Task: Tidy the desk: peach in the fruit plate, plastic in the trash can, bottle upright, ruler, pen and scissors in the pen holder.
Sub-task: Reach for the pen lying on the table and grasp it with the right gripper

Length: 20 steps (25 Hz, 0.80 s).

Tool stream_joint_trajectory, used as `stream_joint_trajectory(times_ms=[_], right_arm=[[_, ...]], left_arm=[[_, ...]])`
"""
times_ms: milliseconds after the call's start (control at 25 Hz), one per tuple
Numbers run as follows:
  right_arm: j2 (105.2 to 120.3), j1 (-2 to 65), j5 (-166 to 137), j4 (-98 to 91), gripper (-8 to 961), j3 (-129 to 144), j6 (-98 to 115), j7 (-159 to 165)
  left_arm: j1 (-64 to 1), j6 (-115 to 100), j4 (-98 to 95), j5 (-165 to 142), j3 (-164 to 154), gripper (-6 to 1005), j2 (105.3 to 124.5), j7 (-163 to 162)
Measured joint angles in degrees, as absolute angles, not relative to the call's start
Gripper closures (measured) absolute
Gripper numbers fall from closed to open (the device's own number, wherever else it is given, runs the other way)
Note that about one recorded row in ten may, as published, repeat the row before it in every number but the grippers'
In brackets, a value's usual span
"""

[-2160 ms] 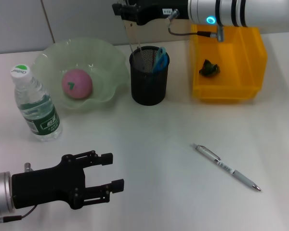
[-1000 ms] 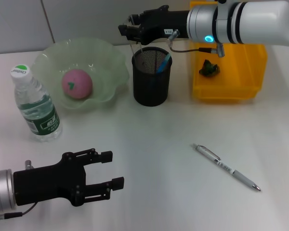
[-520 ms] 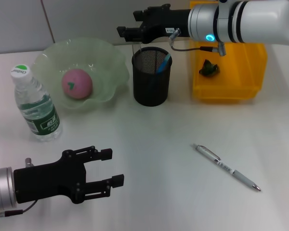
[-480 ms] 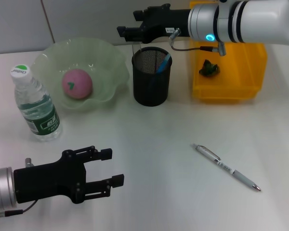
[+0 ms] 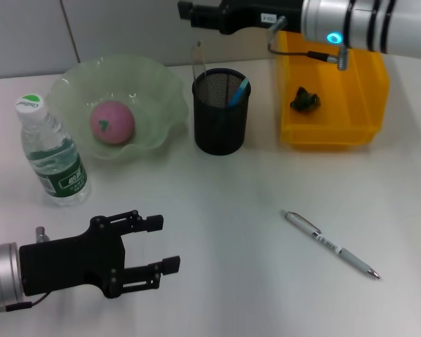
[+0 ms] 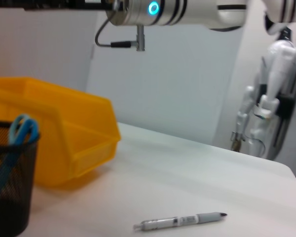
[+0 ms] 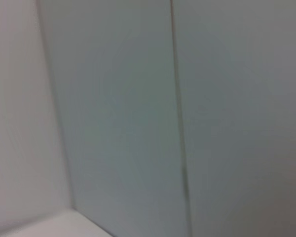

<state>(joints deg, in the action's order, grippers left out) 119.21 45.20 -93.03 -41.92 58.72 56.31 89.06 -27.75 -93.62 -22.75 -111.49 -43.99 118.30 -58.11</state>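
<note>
Silver-grey, the pen point(image 5: 330, 245) is what we still have to deal with: it lies flat on the desk point(image 5: 252, 196) at lower right, well apart from the pen holder point(image 5: 220, 110) at upper centre. We see the scissors point(image 5: 238, 93) and the ruler point(image 5: 198, 62) standing in that holder, the peach point(image 5: 112, 121) in the fruit plate point(image 5: 154, 81), the bottle point(image 5: 52, 156) upright at left, and dark plastic point(image 5: 305, 99) in the trash can point(image 5: 358, 105). Our left end effector point(image 5: 151, 246) hovers released at lower left; of the right end effector point(image 5: 193, 11), at the top edge, we cannot tell.
</note>
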Motion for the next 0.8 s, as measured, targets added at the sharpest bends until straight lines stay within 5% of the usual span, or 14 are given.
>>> stream_joint_trajectory(times_ms=[400,800], right_arm=[[118.95,37.7,-115.5,-71.8,301,60.2,76.8,127.0],[117.53,46.4,-139.8,-83.2,302,59.6,104.5,153.1]], left_arm=[[-26.9,-97.1,-22.9,-111.6,-44.2,246,118.28,-54.5],[-25.9,-97.5,-23.6,-111.7,-44.1,246,118.15,-51.6]])
